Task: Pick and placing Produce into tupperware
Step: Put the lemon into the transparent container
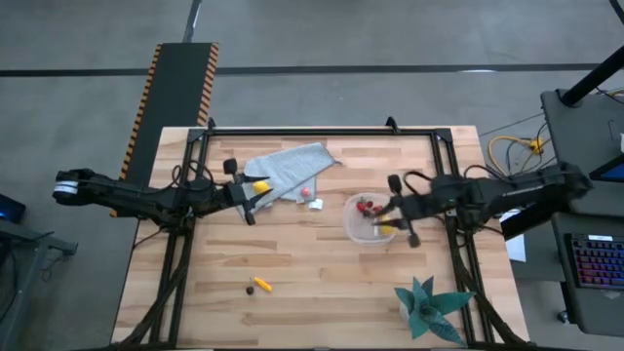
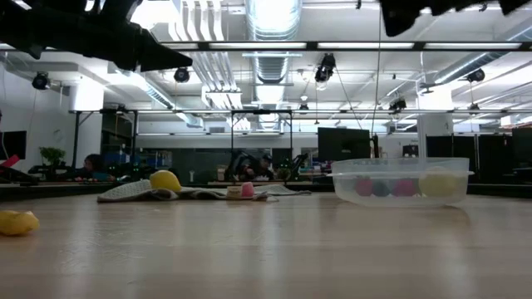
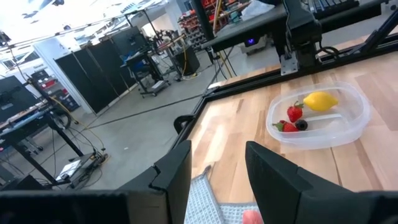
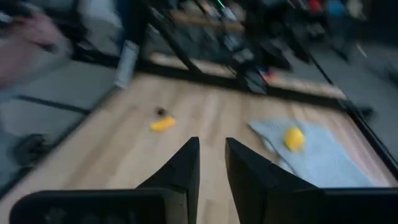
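The clear tupperware (image 1: 363, 230) (image 2: 401, 181) (image 3: 348, 127) stands right of the table's middle and holds a lemon (image 3: 321, 101), strawberries (image 3: 294, 113) and a dark bit (image 3: 301, 124). My right gripper (image 1: 387, 215) (image 4: 211, 163) hovers above it, open by a narrow gap and empty. My left gripper (image 1: 252, 198) (image 3: 217, 168) is open and raised over the grey-blue cloth, beside a lemon (image 1: 259, 185) (image 2: 165, 180) (image 4: 293, 138) lying on that cloth. A strawberry (image 1: 305, 192) (image 2: 247, 189) rests by the cloth's edge. An orange-yellow stick (image 1: 262, 285) (image 4: 163, 124) and a dark bit (image 1: 250, 289) lie near the near edge.
The grey-blue cloth (image 1: 292, 166) (image 4: 317, 158) lies spread toward the far edge. A small white block (image 1: 315, 203) sits between the cloth and the tupperware. A teal spiky plant (image 1: 429, 307) stands at the near right corner. Bare wood lies around the table's middle and near left.
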